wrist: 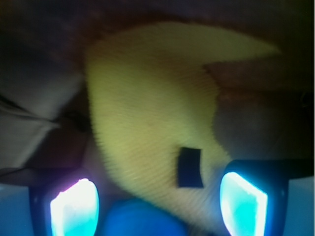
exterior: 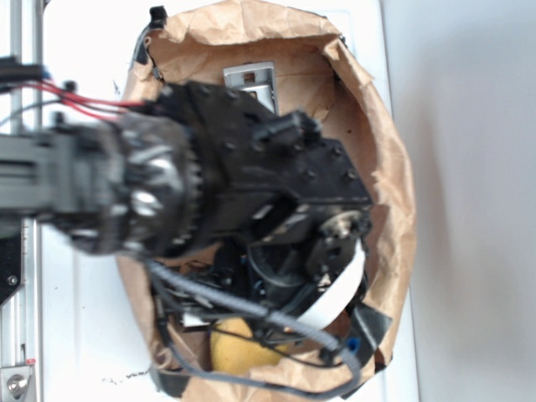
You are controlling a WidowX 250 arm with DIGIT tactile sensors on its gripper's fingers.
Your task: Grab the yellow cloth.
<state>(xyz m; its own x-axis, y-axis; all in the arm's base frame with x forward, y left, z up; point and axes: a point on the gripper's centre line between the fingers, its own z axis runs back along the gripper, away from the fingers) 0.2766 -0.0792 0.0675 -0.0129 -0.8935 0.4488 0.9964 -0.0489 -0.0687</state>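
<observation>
You had the pincer [wrist: 158, 204] spread wide above the yellow cloth [wrist: 147, 113] lying inside the paper bag [exterior: 381, 151], so dropping straight and pinching the cloth, not the blue ball [wrist: 140, 219], looked wisest.

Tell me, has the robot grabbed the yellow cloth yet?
Not yet. Done: the arm has reached into the paper bag, and the gripper hangs right over the yellow cloth. In hand: lining up, with its glowing fingers spread open on either side and a blue ball between them. Left: going down, closing on the cloth and lifting it.
</observation>
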